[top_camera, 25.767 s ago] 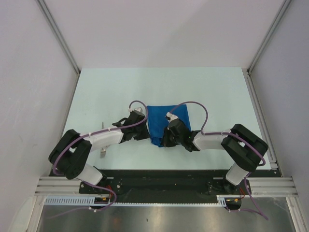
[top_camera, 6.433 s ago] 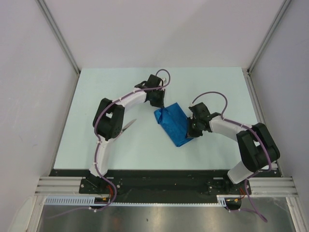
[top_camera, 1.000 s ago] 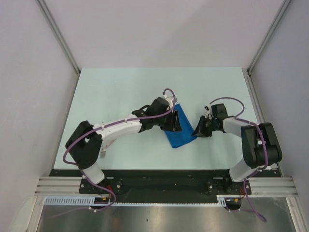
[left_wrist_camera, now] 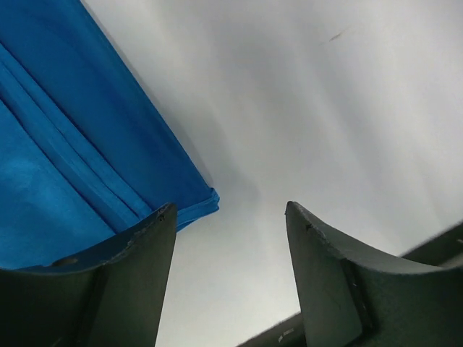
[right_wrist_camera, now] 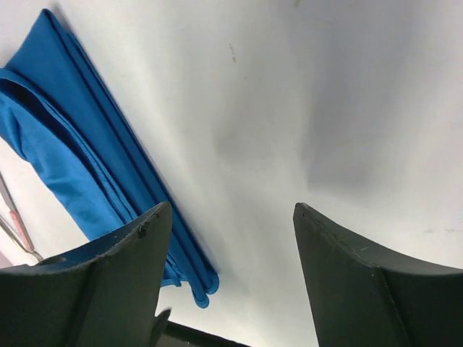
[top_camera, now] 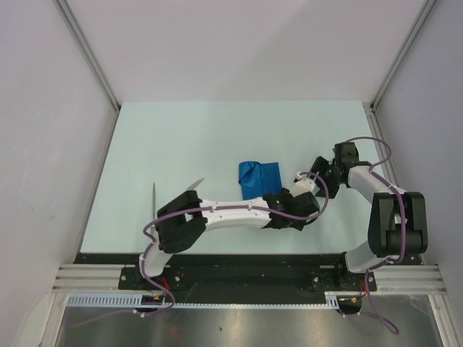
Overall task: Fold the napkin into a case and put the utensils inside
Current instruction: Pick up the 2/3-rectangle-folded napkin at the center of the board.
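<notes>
The napkin lies folded into a compact royal-blue oblong near the table's middle, its near end hidden under my left arm. My left gripper hovers just right of its near corner, open and empty; in the left wrist view the napkin ends beside the left finger of the gripper. My right gripper stands open to the right of the cloth, apart from it. In the right wrist view the layered napkin edge runs left of the gripper. Two utensils lie on the table at the left.
The pale table is boxed in by grey walls left and right, with a metal rail along the right edge. A black base strip runs along the near edge. My left arm stretches across the near half of the table.
Both grippers have let go and opened. The left one drew back from the napkin toward the near right, and the right one pulled away to the right. The napkin now lies more compact.
</notes>
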Robot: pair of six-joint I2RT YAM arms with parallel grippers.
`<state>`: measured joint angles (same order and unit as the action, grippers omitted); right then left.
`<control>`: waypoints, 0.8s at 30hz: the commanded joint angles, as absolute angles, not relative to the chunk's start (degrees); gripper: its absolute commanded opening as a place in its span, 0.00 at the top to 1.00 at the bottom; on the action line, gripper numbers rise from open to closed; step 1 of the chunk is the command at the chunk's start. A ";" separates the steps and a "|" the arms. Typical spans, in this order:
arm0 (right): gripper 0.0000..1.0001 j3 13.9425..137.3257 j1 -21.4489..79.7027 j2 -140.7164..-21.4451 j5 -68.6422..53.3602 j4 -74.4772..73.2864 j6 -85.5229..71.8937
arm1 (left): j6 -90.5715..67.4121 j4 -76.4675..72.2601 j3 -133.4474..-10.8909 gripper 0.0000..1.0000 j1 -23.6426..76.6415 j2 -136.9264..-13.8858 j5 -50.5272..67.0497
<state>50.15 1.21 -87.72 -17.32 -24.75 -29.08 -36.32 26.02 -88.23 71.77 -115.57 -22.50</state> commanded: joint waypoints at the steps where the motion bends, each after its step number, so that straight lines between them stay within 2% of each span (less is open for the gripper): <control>1: 0.26 50.71 0.44 -83.24 -16.08 -27.25 -28.48 | -38.76 35.06 -95.61 0.34 72.77 -120.40 -31.37; 11: 0.25 49.83 0.44 -82.09 -18.81 -24.96 -25.66 | -40.87 37.97 -99.84 0.40 73.39 -125.94 -31.29; 20: 0.23 48.26 0.44 -84.02 -23.72 -21.10 -24.53 | -41.40 40.87 -101.87 0.51 73.39 -128.41 -32.70; 24: 0.12 46.50 0.44 -84.55 -27.76 -17.15 -24.35 | -41.48 41.13 -100.12 0.67 73.21 -127.10 -32.96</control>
